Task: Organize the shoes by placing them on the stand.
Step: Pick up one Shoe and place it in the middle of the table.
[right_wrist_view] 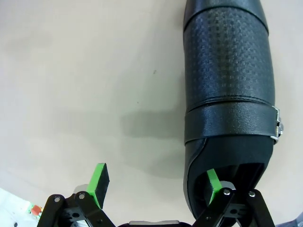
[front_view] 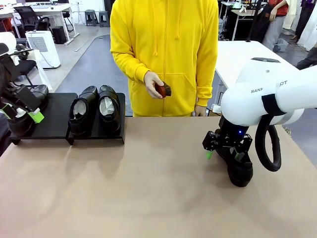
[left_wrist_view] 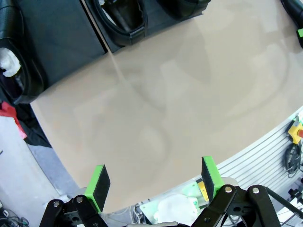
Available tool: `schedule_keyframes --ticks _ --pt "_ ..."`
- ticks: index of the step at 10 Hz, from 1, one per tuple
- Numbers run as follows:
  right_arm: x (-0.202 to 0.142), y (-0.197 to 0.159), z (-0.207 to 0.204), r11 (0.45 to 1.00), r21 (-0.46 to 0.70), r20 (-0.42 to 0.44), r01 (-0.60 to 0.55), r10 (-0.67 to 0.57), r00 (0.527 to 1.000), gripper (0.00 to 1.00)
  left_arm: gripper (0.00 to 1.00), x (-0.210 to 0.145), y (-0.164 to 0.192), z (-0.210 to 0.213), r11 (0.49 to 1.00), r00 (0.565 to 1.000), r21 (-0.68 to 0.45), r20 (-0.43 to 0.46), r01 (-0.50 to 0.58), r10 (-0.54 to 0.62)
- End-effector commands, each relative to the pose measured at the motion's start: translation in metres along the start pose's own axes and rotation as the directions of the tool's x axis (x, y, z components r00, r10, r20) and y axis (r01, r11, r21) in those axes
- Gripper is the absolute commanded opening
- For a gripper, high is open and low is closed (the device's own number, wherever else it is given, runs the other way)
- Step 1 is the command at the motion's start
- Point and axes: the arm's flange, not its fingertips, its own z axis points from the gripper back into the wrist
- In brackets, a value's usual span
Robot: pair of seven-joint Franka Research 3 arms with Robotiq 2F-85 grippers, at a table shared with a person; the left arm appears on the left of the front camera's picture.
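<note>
Front camera faces across table (front_view: 148,198) toward person (front_view: 166,54), wrist cameras look down close, sharing tabletop

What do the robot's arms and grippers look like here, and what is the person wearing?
The right arm is glossy white with a black band, partial grey lettering and a looping black cable. The right gripper is black with a small blue light and green pads. The left gripper has black linkage fingers with silver pins and bright green pads. The person wears a yellow hoodie with drawstrings, long sleeves and a front pocket.
</note>
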Motion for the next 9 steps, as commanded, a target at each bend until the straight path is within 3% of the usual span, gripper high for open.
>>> schedule_keyframes --ticks 1,8,9 --pt "0.005 0.007 -0.004 0.997 -0.045 0.034 0.064 -0.062 0.997 1.0 1.0 -0.001 0.001 0.0 1.0 1.0 0.004 0.007 0.006 -0.006" --pt "0.005 0.017 0.0 0.993 -0.085 0.036 0.085 -0.082 0.996 1.0 1.0 -0.001 0.001 0.0 1.0 1.0 0.004 0.007 0.006 -0.006" --pt "0.005 0.018 0.0 0.991 -0.1 0.04 0.091 -0.088 0.995 0.95 1.0 -0.001 0.001 0.0 1.0 1.0 0.004 0.007 0.006 -0.006"
